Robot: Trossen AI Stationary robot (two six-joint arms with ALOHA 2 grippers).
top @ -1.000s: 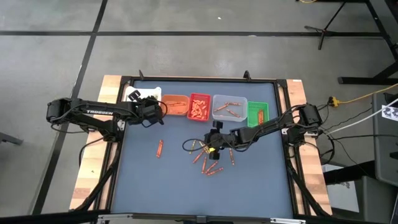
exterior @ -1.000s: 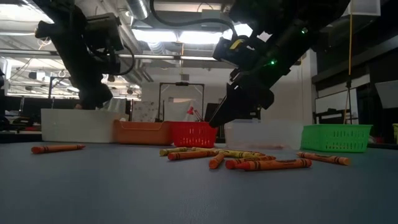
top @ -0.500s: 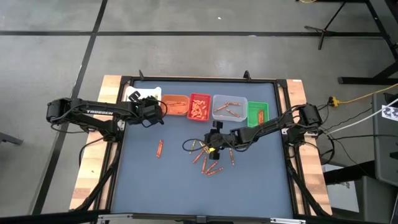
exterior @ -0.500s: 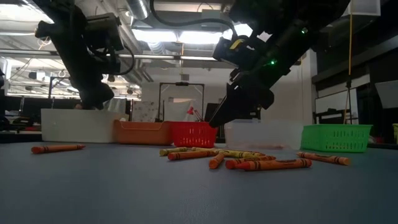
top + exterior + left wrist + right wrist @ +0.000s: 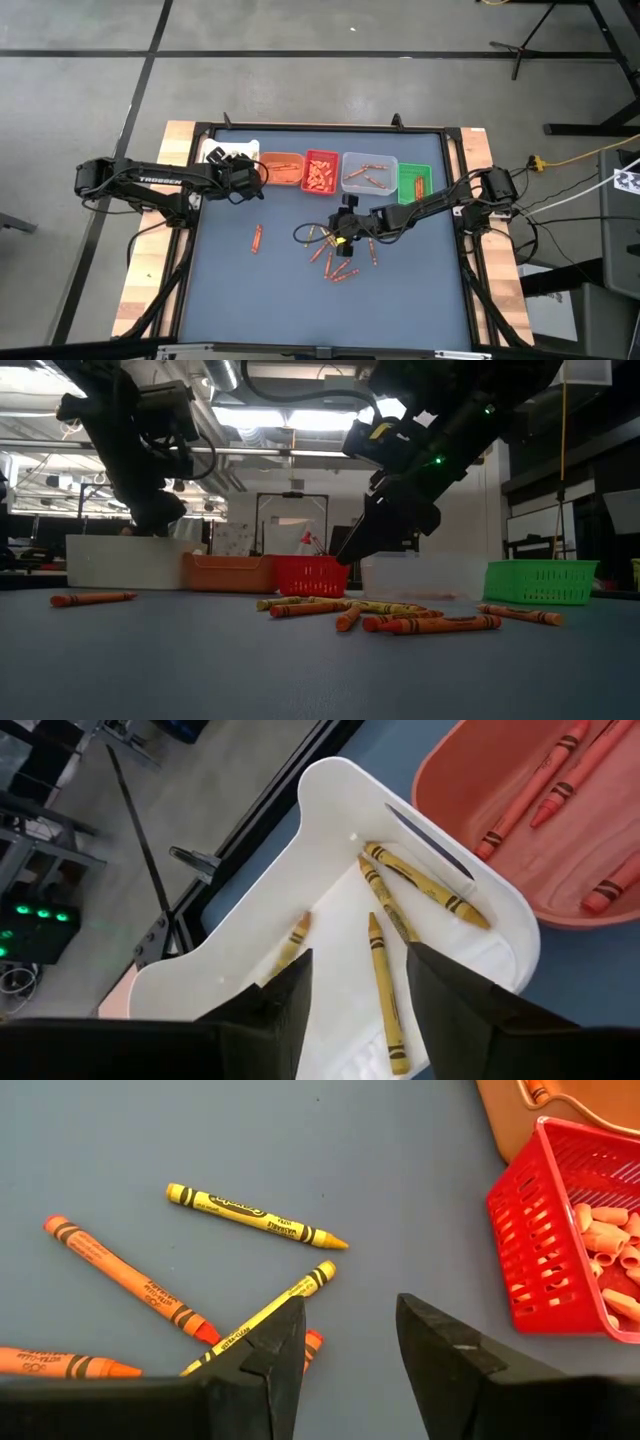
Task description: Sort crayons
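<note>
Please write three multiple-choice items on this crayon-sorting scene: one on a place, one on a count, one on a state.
1. Over which bin does the left tool hover?
A. the green bin
B. the white bin
C. the clear bin

2. How many yellow crayons lie in the white bin?
A. four
B. one
C. nine

3. How do the right tool's fingers stand?
A. shut on a crayon
B. shut and empty
C. open and empty

Answers: 1 B, the left wrist view looks straight into that bin. 2 A, four yellow crayons show there. 3 C, bare mat shows between the fingers, above the loose crayons.
</note>
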